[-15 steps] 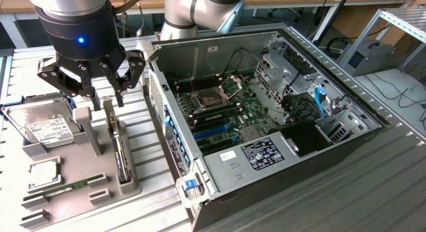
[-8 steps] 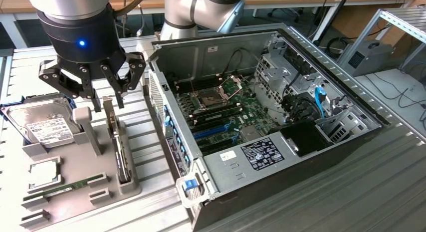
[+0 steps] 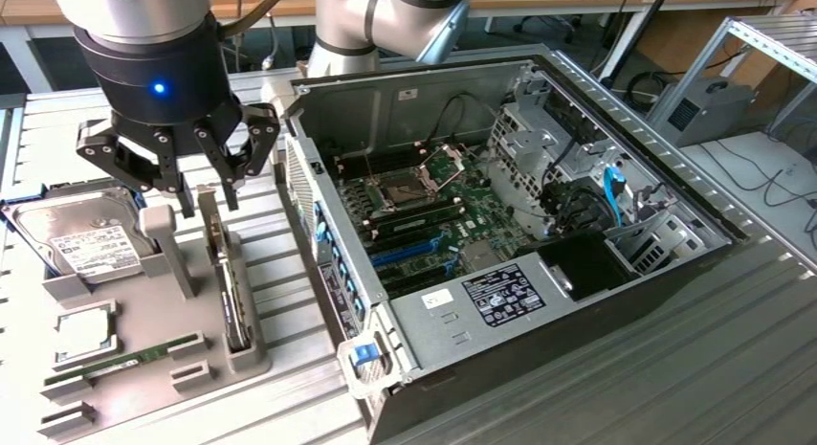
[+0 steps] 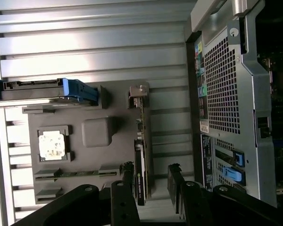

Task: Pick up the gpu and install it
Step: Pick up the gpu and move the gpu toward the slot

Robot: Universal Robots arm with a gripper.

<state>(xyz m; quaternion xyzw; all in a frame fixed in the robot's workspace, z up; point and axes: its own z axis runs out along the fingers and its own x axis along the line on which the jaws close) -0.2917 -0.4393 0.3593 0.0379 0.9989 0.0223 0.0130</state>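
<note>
**Gripper open above gpu in its holder**

- The gripper (image 3: 202,204) hangs on the exterior view's left, over the grey holder (image 3: 153,306). Its fingers (image 3: 166,182) are spread apart and hold nothing.
- The gpu (image 3: 228,273) stands on edge in a slot of the holder, just under the fingertips. It is not lifted and not in the computer.
- In the wrist view the gpu (image 4: 140,155) appears as a thin dark strip. One finger (image 4: 126,176) is on one side of it and another finger on the other side. I cannot tell whether either touches the card.
- Other parts in the holder: a hard drive (image 3: 83,239) with a white label, leaning at the far end; a square processor chip (image 3: 83,328) lying flat; a memory stick (image 3: 128,357) in a low slot.
- The holder rests on a ribbed metal surface (image 3: 297,378).
- The computer case (image 3: 383,110) lies beside the holder on the exterior view's right. Its side is open and the mainboard (image 3: 422,215) is exposed. In the wrist view its perforated rear panel (image 4: 221,84) faces the holder.
</note>
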